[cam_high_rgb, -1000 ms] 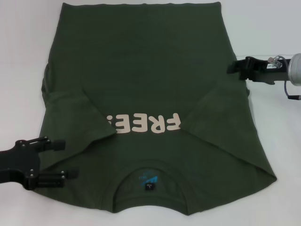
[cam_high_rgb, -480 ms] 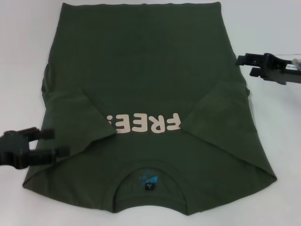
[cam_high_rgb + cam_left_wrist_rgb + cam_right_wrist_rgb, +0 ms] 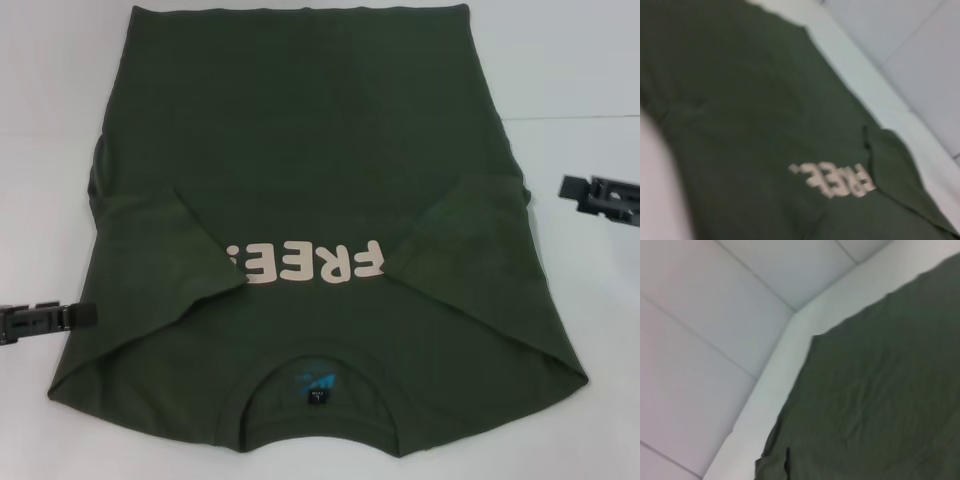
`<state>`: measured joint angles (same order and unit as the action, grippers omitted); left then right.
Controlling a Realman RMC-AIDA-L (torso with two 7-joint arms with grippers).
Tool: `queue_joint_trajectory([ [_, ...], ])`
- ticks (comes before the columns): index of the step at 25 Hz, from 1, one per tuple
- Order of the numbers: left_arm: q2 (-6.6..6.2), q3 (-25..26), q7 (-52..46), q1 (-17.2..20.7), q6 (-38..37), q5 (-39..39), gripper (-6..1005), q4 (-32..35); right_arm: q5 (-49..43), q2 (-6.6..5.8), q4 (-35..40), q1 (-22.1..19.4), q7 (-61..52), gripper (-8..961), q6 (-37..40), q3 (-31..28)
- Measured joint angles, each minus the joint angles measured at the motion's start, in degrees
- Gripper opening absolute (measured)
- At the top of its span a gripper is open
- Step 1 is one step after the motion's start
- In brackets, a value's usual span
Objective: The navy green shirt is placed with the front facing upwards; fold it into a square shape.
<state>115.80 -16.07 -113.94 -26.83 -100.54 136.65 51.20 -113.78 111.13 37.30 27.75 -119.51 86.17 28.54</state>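
Navy green shirt (image 3: 310,180): flat on the white table (image 3: 580,80), collar nearest the robot, both sleeves folded inward, partly covering the lettering.
Left gripper (image 3: 70,317): just beside the shirt's left edge; state unclear.
Right gripper (image 3: 580,190): off the right edge; state unclear.

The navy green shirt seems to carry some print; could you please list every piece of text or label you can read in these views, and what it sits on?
"FREE!" in cream letters on the chest of the navy green shirt, upside down in the head view; both folded-in sleeves partly cover its ends.
The blue neck label inside the collar: a blue mark and a dark tag, too small to read.
Left wrist view: the same lettering, blurred.
Nothing else legible.
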Motion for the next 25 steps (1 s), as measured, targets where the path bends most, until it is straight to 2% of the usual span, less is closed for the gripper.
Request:
queue_joint_trajectory([
  [4, -0.92, 0.0, -8.1, -1.8, 2.4, 5.4, 810, -0.6, -0.1, 0.14, 0.0, -2.8, 6.3, 796, 3.7, -2.6],
  [8, -1.43, -0.3, -12.1, -3.1, 4.6, 7.5, 808, -1.2, -0.6, -1.27, -0.9, -4.8, 4.9, 835, 3.6, -3.8],
  [11, -1.73, -1.4, -14.3, -4.2, 6.6, 9.3, 808, -2.3, -0.6, -1.73, -0.9, -5.8, 4.8, 870, 4.4, -3.9],
  [16, -2.11, -3.6, -16.8, -5.8, 8.2, 13.3, 806, -4.4, -1.8, -1.55, -1.0, -6.2, 5.1, 927, 4.6, -3.3],
  [25, -2.09, -7.3, -20.6, -6.8, 9.4, 18.5, 803, -4.1, -3.8, -1.22, -1.0, -5.6, 5.1, 931, 3.0, -3.5],
])
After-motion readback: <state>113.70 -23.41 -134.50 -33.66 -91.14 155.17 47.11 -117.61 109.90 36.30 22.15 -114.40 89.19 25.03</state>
